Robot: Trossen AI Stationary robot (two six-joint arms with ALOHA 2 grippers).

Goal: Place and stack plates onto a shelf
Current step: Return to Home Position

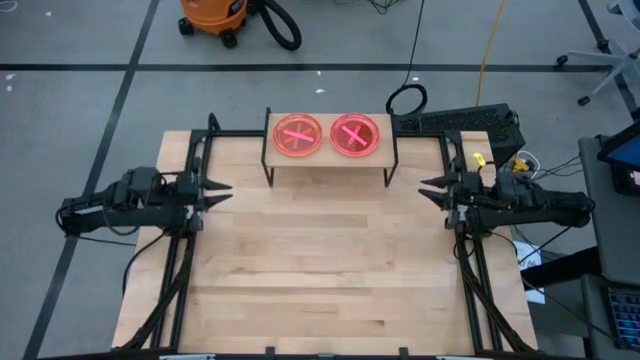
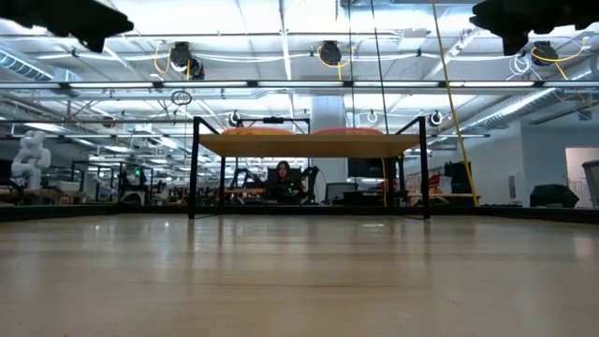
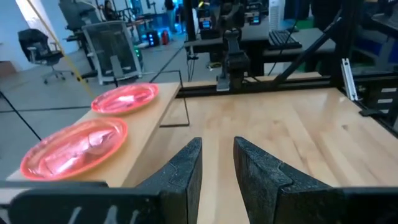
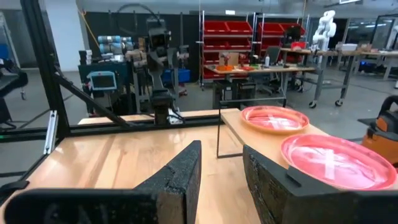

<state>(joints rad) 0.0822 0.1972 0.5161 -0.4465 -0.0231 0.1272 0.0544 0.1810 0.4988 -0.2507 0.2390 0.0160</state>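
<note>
Two stacks of plates (image 1: 299, 135) sit side by side on the shelf (image 1: 328, 161) at the far edge of the table (image 1: 320, 270), near each other but apart, pink-red on top of both. We can't count the plates per stack; the low view shows only thin orange and pink rims above the board. We see the left gripper (image 1: 226, 191) parked at the table's left side and the right gripper (image 1: 425, 189) at its right side, both well apart from the shelf and pointing inward across the table. Each wrist view shows a narrow gap between the dark fingers (image 3: 183, 171) with nothing in it, so both claws are slightly parted and empty. We judge the stacking done and the home move about finished. Risk from here looks low: we'd only worry if an arm swung inward and clipped a leg (image 2: 194, 168), since the shelf stands on thin black metal and a knock could slide the stacks off. Plates look like smooth translucent plastic, shallow and round, with a raised rim and light streak marks, so they probably nest but slip easily. Shelf board is pale flat wood with no lip we can see. Tabletop is light jointed wood, with a slight sheen. Fingers are rough-textured and wedge-shaped.
</note>
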